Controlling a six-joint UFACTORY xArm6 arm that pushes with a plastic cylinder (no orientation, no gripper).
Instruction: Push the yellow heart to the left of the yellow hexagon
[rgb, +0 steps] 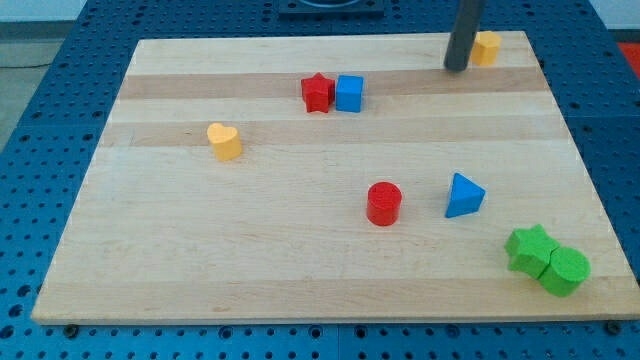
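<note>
Yellow heart (224, 141) far left of my tip (456, 69)

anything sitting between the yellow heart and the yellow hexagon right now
In the camera view, the red star and blue cube sit side by side roughly between the yellow heart and yellow hexagon. My tip stands just left of the hexagon.

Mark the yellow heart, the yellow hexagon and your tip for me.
yellow heart (225, 141): camera view, on its top face, at the view's left.
yellow hexagon (487, 47): camera view, on its visible right part, beside the rod.
my tip (457, 68): camera view, the rod's very end, just left of the hexagon.
</note>
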